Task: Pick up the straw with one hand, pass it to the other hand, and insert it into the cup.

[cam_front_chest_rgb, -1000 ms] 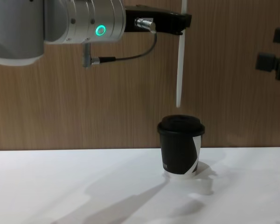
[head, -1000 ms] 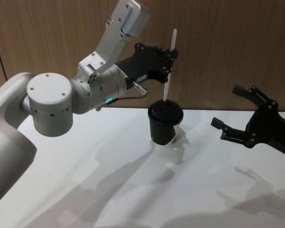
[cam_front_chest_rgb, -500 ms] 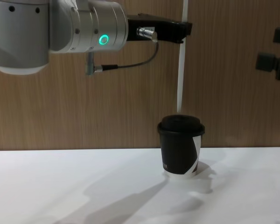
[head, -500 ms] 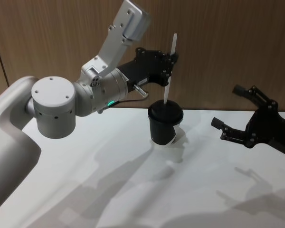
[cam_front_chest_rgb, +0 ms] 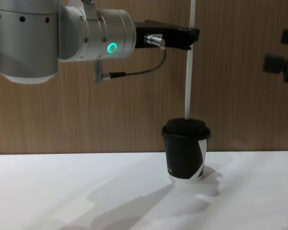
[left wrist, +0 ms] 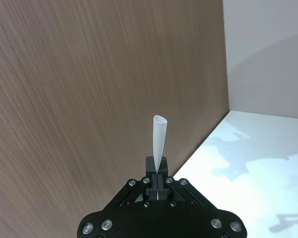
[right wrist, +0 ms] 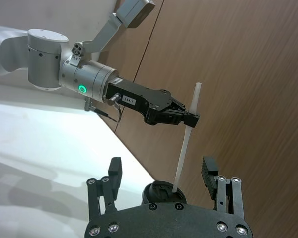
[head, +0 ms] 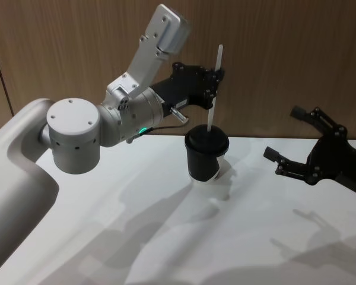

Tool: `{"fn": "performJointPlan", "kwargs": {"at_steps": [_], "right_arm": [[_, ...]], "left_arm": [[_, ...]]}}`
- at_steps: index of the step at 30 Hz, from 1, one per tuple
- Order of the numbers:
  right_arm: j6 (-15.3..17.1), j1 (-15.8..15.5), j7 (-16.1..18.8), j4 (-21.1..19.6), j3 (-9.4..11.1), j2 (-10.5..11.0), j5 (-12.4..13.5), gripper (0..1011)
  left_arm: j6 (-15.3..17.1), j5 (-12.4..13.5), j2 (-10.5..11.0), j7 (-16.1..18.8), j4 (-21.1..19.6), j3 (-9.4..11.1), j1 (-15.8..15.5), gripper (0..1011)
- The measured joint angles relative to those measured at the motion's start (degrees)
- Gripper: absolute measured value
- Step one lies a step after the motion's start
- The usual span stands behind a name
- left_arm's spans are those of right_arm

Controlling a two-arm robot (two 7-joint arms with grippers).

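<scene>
white straw [head: 213, 89]: long, thin, near upright with a slight lean, pinched partway along by the left gripper; lower tip right at the top of the cup's lid in the head and chest views, whether touching or just inside the lid cannot be told; upper end well above the fingers, flattened open mouth seen end-on from the left wrist
cup [cam_front_chest_rgb: 186, 149]: black paper, black domed lid, white slanted patch and white base band; upright on the table, straight under the straw
left gripper [head: 213, 89]: long and black, on a thick silver arm with a glowing green ring and a dark cable; reaching in from the left above the cup, jaws closed tight on the straw
left fingers [left wrist: 153, 174]: two narrow black tips pressed against either side of the straw
right gripper [head: 296, 138]: black, held off to the right of the cup and well apart from it, above the table; jaws wide apart with nothing between them
right fingers [right wrist: 114, 172]: spread to both sides in the right wrist view, with cup lid and straw seen far off between them
table [head: 166, 237]: white, flat, carrying the cup and soft grey shadows of the arms
wall [cam_front_chest_rgb: 240, 105]: brown wood-grain panel behind the cup and both grippers
</scene>
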Motion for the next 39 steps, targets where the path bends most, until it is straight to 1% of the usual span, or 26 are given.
{"fn": "performJointPlan", "kwargs": {"at_steps": [26, 39], "right_arm": [[0.0, 0.0, 0.0, 0.0, 0.0, 0.0, 0.0, 1001], [0.0, 0.0, 0.0, 0.0, 0.0, 0.0, 0.0, 1001]], "left_arm": [[-3.07, 2.41, -3.6, -0.56, 5.82, 0.37, -1.19, 12], [-2.76, 2.85, -4.9, -0.44, 7.13, 0.04, -1.17, 11]]}}
